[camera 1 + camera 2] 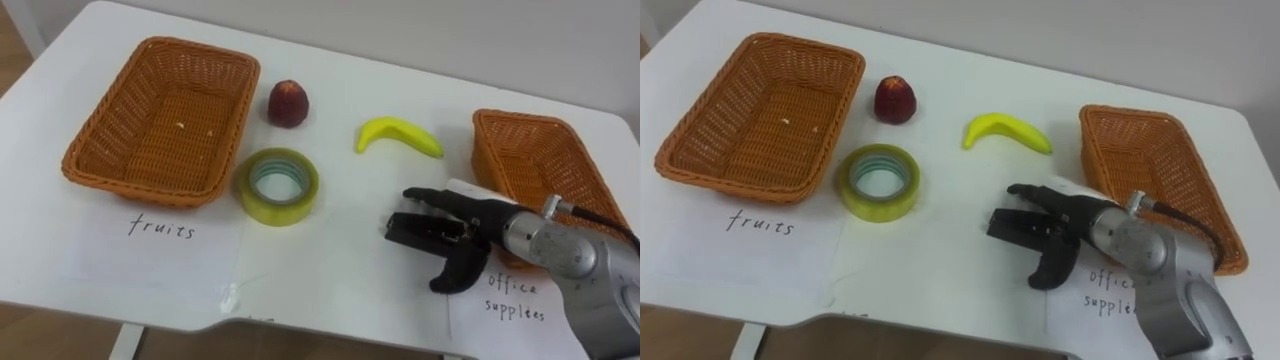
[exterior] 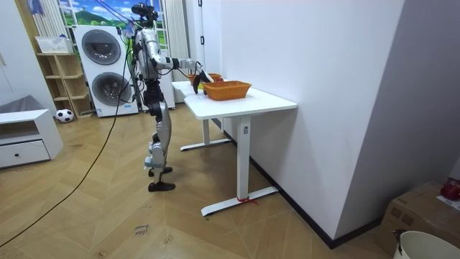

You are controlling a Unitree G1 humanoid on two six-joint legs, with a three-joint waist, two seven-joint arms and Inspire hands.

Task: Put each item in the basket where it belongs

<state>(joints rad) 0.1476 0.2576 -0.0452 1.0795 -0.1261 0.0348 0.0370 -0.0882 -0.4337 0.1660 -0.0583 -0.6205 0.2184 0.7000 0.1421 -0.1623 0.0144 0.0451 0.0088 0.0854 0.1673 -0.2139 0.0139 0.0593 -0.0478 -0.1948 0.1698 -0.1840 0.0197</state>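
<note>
The roll of yellow tape lies flat on the white table at the centre of the frame, just beside the lower right corner of the big wicker basket at the upper left. The red fruit stands just above the tape, close to that basket's right wall. The banana lies to the right of centre, between the red fruit and the smaller wicker basket at the right edge. Each basket has a handwritten paper label below it, and the left one marks its basket for fruit.

Both baskets hold none of these things, so I judge the sorting not yet begun: two fruits must go left and the tape right.

My right hand hovers low at the lower right, below the banana, fingers stretched out towards the tape, thumb hanging down, holding nothing.
</note>
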